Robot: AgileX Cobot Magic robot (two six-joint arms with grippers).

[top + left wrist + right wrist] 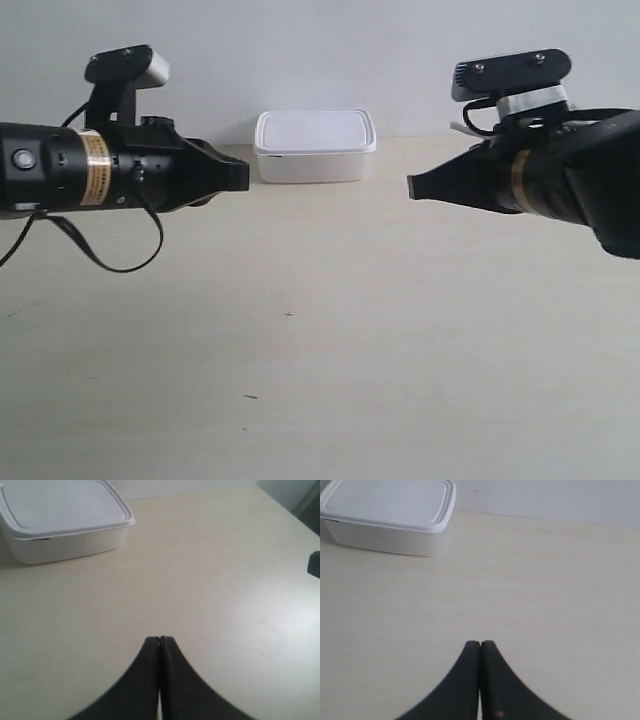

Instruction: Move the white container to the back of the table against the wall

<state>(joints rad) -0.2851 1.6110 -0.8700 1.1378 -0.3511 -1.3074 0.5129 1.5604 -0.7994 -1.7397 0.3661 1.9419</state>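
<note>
Exterior: small white rectangular lidded plastic container (315,147) sits at far edge of pale wood-grain table (320,380), close by plain grey-white wall (320,50); touching or not, I can't tell. Arms clear of container.
Left wrist: left gripper (160,642) pinched together, empty.
Right wrist: right gripper (480,645) same.
If any gap, I'd nudge container's front face low, centred (avoids skew). Lid on; contents hidden.

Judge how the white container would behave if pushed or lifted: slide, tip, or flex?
The white container is low and wide, sitting flat, so a push would probably slide it over the smooth table rather than tip it. It looks like thin plastic, so likely light, with walls that may flex. Its lid appears seated, so should stay on.
</note>
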